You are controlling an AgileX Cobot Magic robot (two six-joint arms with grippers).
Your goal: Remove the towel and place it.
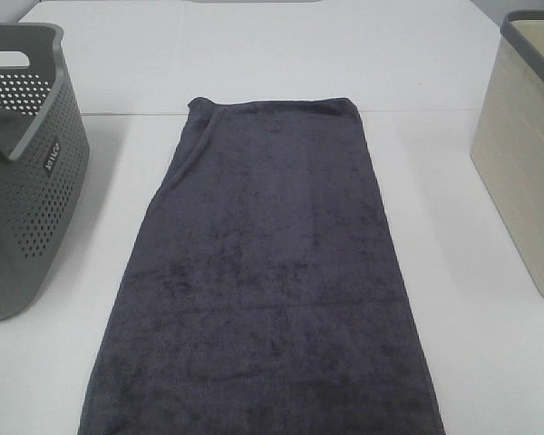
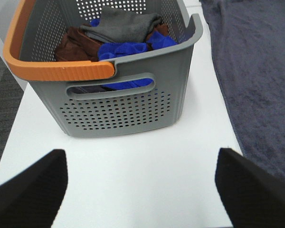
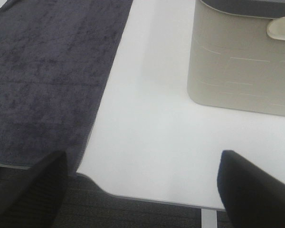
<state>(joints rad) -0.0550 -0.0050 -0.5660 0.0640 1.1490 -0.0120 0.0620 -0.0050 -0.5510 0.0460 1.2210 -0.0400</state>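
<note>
A dark grey towel (image 1: 272, 272) lies spread flat on the middle of the white table, its far left corner slightly folded. It also shows in the left wrist view (image 2: 256, 71) and the right wrist view (image 3: 47, 71). My left gripper (image 2: 141, 161) is open and empty, above the table's near edge in front of the grey basket (image 2: 118, 107). My right gripper (image 3: 142, 159) is open and empty, above the table's near edge between the towel and the beige basket (image 3: 242, 71). Neither gripper shows in the exterior high view.
The grey perforated basket (image 1: 36, 181) with an orange handle stands at the left and holds crumpled grey (image 2: 121, 23), blue (image 2: 128, 47) and brown (image 2: 73, 45) cloths. The beige basket (image 1: 521, 154) stands at the right. Bare white table (image 1: 453, 272) lies on both sides of the towel.
</note>
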